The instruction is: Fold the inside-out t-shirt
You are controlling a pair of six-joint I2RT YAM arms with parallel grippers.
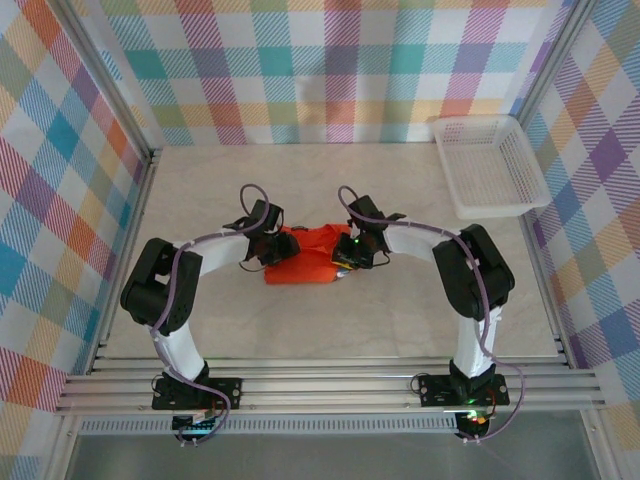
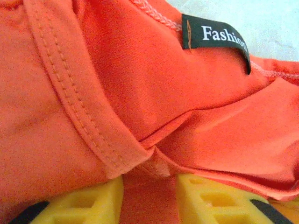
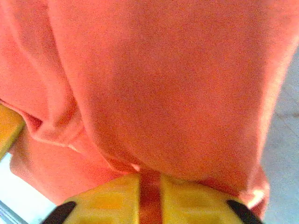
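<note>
T-shirt [image 1: 305, 262] bunched between left gripper [image 2: 149, 198] and right gripper [image 3: 150, 196] — the left one is opening.

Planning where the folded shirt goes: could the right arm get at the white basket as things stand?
Probably, though not freely. Only bare table lies between the right gripper and the white basket. But that gripper is shut on the orange t-shirt and would drag it along.
</note>
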